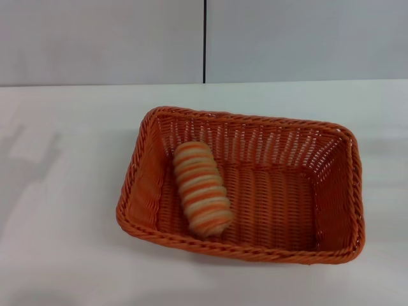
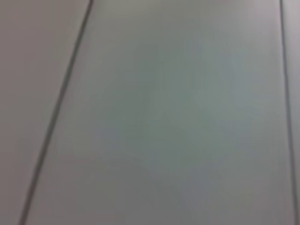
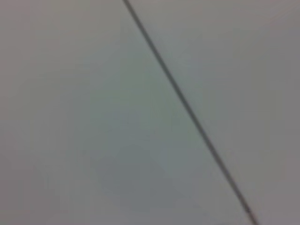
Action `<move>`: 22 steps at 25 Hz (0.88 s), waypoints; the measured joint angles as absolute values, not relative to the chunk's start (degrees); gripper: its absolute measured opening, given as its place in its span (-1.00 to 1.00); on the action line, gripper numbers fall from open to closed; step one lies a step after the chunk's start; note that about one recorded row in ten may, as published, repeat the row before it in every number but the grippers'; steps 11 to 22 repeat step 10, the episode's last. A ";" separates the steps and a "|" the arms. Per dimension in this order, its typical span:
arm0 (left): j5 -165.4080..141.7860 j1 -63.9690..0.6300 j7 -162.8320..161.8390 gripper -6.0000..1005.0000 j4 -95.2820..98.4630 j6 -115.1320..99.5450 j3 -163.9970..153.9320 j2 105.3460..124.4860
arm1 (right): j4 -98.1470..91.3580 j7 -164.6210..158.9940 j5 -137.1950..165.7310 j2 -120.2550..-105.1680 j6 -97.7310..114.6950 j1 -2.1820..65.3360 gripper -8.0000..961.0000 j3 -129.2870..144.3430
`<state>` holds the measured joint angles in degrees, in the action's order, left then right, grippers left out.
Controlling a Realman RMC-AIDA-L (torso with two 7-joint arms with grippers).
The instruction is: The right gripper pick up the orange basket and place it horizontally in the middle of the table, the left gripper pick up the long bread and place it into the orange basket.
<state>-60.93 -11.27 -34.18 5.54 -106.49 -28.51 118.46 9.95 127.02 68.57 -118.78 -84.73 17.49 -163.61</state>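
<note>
The orange basket (image 1: 245, 185) lies lengthwise across the middle of the white table (image 1: 64, 191) in the head view. Inside it, towards its left half, rests the long bread (image 1: 202, 189), a striped tan and orange loaf lying on the basket floor. Neither gripper shows in any view. Both wrist views hold only a pale grey panelled surface with thin dark seams.
A grey wall with a dark vertical seam (image 1: 204, 41) stands behind the table's far edge. Bare white tabletop surrounds the basket on all sides.
</note>
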 joint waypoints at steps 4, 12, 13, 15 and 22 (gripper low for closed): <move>-60.84 -11.22 -27.15 0.56 2.54 -107.31 -24.74 118.57 | 8.78 128.48 65.61 -118.82 -83.86 17.11 -0.01 -163.90; -60.79 -11.39 -24.21 0.56 0.80 -107.25 -21.88 118.53 | 8.36 128.75 64.99 -118.82 -83.63 16.69 -0.01 -164.84; -60.79 -11.39 -24.21 0.56 0.80 -107.25 -21.88 118.53 | 8.36 128.75 64.99 -118.82 -83.63 16.69 -0.01 -164.84; -60.79 -11.39 -24.21 0.56 0.80 -107.25 -21.88 118.53 | 8.36 128.75 64.99 -118.82 -83.63 16.69 -0.01 -164.84; -60.79 -11.39 -24.21 0.56 0.80 -107.25 -21.88 118.53 | 8.36 128.75 64.99 -118.82 -83.63 16.69 -0.01 -164.84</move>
